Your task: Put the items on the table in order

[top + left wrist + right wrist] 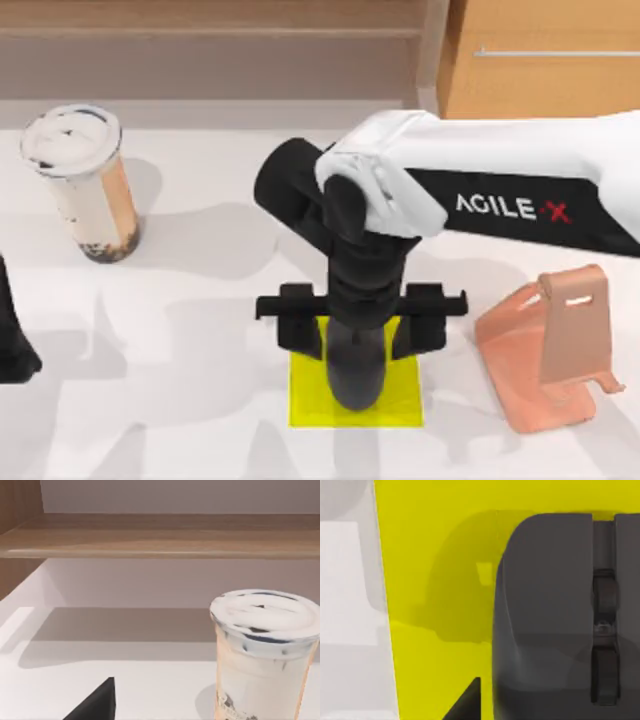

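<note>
The right gripper (357, 345) hangs directly over the dark grey mouse (354, 372), which lies on a yellow mat (400, 395) on the white table (200, 400); whether its jaws are gripping the mouse or spread I cannot tell. Well off to the left of those jaws stands the bubble tea cup (85, 185) (upright, white lid on), with a salmon phone stand (555, 350) near on their right. The left arm (12, 335) sits parked at the table's left edge.

A rendered tabletop workspace is showing here, office-like. A plain white table (200, 250) is sitting before a wooden cabinet (540, 60) at the far right.
</note>
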Motion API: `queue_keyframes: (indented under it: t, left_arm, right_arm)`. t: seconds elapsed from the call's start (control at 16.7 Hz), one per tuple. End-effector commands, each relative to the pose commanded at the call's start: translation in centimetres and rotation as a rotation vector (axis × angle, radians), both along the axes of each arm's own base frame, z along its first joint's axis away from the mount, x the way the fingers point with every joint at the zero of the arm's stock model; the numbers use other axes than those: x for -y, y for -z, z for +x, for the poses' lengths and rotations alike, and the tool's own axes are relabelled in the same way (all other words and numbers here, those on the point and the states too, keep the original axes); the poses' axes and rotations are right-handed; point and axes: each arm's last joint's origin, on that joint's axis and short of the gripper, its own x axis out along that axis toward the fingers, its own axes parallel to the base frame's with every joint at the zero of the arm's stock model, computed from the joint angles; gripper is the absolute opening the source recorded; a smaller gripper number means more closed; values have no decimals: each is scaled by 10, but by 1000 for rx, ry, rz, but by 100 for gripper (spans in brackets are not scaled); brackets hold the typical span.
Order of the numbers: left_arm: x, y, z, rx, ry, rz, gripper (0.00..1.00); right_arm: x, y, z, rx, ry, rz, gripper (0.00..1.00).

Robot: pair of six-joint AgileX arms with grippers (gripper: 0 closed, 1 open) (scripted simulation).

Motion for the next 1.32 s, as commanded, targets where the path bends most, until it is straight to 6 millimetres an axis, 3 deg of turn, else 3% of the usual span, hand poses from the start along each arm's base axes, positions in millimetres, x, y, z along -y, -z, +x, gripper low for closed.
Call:
queue_keyframes:
  t: [0.12,0.66,0.84,0.96,1.08,1.2,1.32]
  left_arm:
    - [0,0,0,0,0,0,100]
    - [0,0,0,0,0,0,100]
    - [0,0,0,0,0,0,100]
    - [0,0,0,0,0,0,100]
    - [0,0,0,0,0,0,100]
    - [0,0,0,0,0,0,100]
    - [0,0,0,0,0,0,100]
  right_arm:
    - [0,0,0,0,0,0,100]
    - [1,0,1,1,2,1,100]
    - [16,-22,22,56,7,50,100]
    - [44,-42,48,112,14,81,100]
    - [92,-62,76,169,24,90,100]
    - [159,-78,98,217,45,71,100]
    - [237,-89,106,241,90,31,100]
